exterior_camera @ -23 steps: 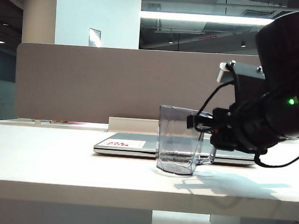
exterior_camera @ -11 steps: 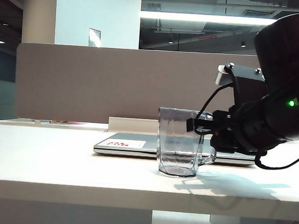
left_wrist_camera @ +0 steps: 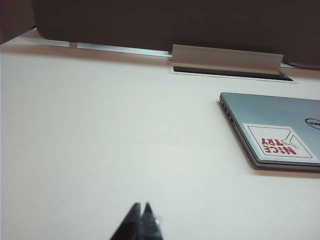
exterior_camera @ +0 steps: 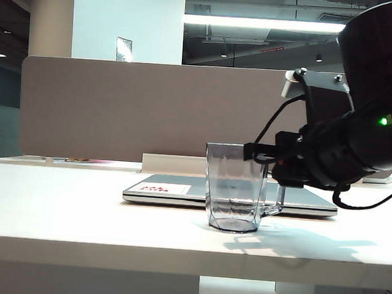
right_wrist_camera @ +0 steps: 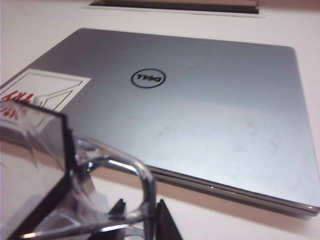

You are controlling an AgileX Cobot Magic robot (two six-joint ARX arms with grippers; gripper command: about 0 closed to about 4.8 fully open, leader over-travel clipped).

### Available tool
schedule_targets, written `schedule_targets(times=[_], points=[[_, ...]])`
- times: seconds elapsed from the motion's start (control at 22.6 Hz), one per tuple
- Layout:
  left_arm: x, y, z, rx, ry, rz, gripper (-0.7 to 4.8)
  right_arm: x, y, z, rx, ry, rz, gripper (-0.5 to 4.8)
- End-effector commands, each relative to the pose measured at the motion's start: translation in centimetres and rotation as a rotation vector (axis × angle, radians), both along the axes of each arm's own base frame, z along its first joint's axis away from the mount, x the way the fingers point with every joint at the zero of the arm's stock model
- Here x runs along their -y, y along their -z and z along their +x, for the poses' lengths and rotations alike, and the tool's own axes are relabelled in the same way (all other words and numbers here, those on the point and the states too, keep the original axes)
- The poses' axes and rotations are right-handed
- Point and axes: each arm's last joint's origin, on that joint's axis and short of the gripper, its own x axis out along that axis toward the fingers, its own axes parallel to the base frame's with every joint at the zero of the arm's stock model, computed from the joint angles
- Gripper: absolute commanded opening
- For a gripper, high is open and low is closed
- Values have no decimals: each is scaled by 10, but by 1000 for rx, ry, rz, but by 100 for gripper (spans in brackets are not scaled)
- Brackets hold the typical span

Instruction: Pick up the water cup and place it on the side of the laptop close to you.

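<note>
The water cup (exterior_camera: 233,190), a smoky clear faceted mug, stands upright on the white table (exterior_camera: 77,213) just in front of the closed silver laptop (exterior_camera: 173,189), on the near side. My right gripper (exterior_camera: 255,151) reaches in from the right at the cup's rim, on the handle side. In the right wrist view the cup's handle (right_wrist_camera: 146,182) runs between the fingertips of the right gripper (right_wrist_camera: 140,201); the jaws stand apart, with a gap on one side. The laptop (right_wrist_camera: 200,115) lies beyond. My left gripper (left_wrist_camera: 140,207) hovers shut and empty over bare table, far from the laptop (left_wrist_camera: 280,130).
A brown partition (exterior_camera: 151,110) closes off the back of the table, with a cable-slot flap (left_wrist_camera: 225,59) at its foot behind the laptop. The table's front edge (exterior_camera: 107,255) is close below the cup. A white sticker with red print (left_wrist_camera: 277,141) marks the lid.
The cup was tilted with its base off the table; it now stands flat and upright. The right gripper has risen slightly and its jaws have widened. The left arm is still.
</note>
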Motion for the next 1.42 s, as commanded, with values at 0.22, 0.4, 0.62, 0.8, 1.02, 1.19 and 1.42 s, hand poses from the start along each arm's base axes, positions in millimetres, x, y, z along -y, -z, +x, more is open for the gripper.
schedule_targets(times=[0.22, 0.4, 0.62, 0.8, 1.02, 1.19, 1.42], points=[[1, -2, 0, 15, 24, -4, -3, -4, 0, -12, 8, -34, -10, 107], [1, -2, 0, 15, 24, -4, -3, 2, 0, -19, 9, -20, -15, 108], [1, -2, 0, 15, 25, -4, -3, 7, -1, -23, 20, 22, -38, 108], [1, -2, 0, 15, 28, -4, -3, 7, -3, -23, 31, 22, -30, 108], [1, -2, 0, 15, 27, -4, -3, 8, -2, -23, 27, 22, -37, 108], [1, -2, 0, 15, 27, -4, -3, 7, -2, -24, 27, 18, -36, 109], [1, -2, 0, 15, 27, -4, -3, 7, -5, -25, 37, 16, -29, 185]])
